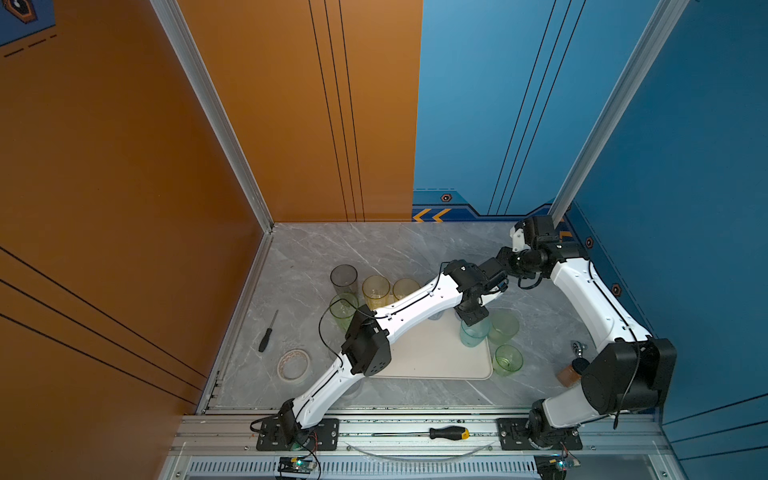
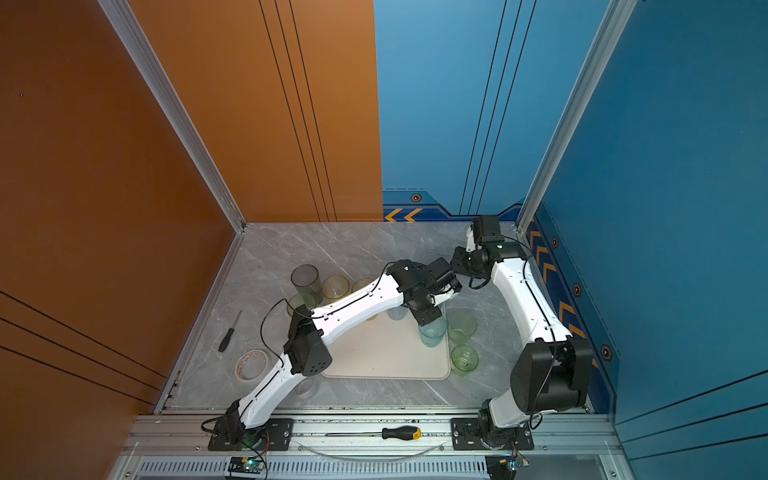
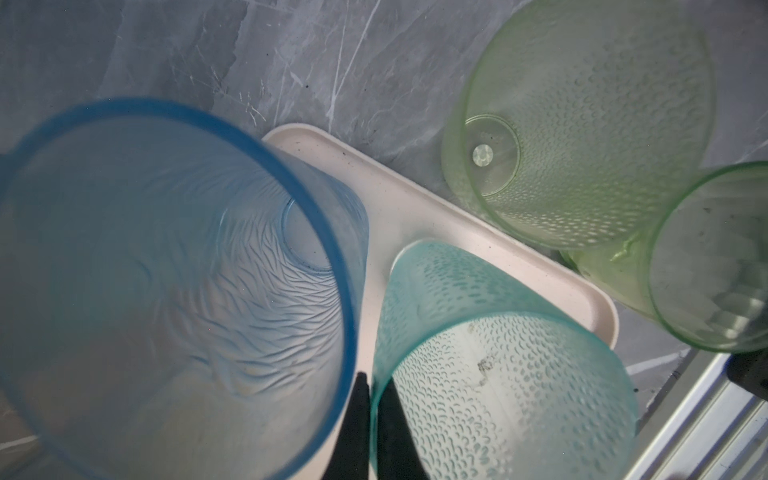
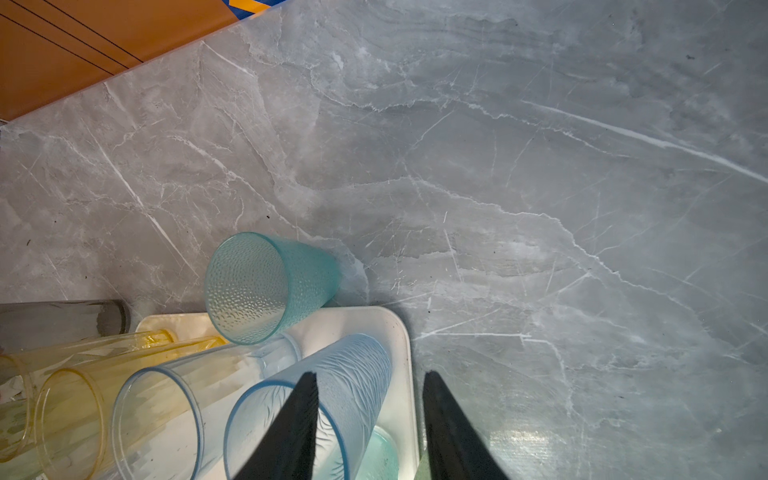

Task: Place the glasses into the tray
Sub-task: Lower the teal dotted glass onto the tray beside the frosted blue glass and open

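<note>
**At the tray's (image 1: 436,365) right rim: teal glass (image 1: 473,334) pinched, release next**

Reaches across the counter (image 1: 374,249) with the left arm and clamps the left claw (image 3: 375,378) on the teal glass's wall: one finger (image 3: 356,436) outside the mouth, the other inside, rim nipped between. Finds that glass upright, long axis vertical, directly below the claw, base over the tray floor just inside the right rim; cannot tell if resting there or hanging just above. Shows a blue glass (image 3: 166,270) just beside it in the far right corner, rim close against the outer finger; contact not clear. Holds the right claw (image 4: 370,373) parted above that same corner, gripping nothing.

Looks like the set-down step, glass as good as placed. Hinges on one relation, glass straight under claw on a common vertical line: calls for letting go and withdrawing straight up along that axis; risks dragging the wall or tipping the glass into its blue neighbour with any sideways drift. Leaves the outer finger little room to swing out; may nudge the blue glass on opening.

Counts two green glasses (image 1: 503,327) on the counter just outside the right rim, nearer the right arm; a grey glass (image 1: 344,280) off the tray's far left side and yellow glasses in the tray along its far edge, nearer the left arm.
</note>
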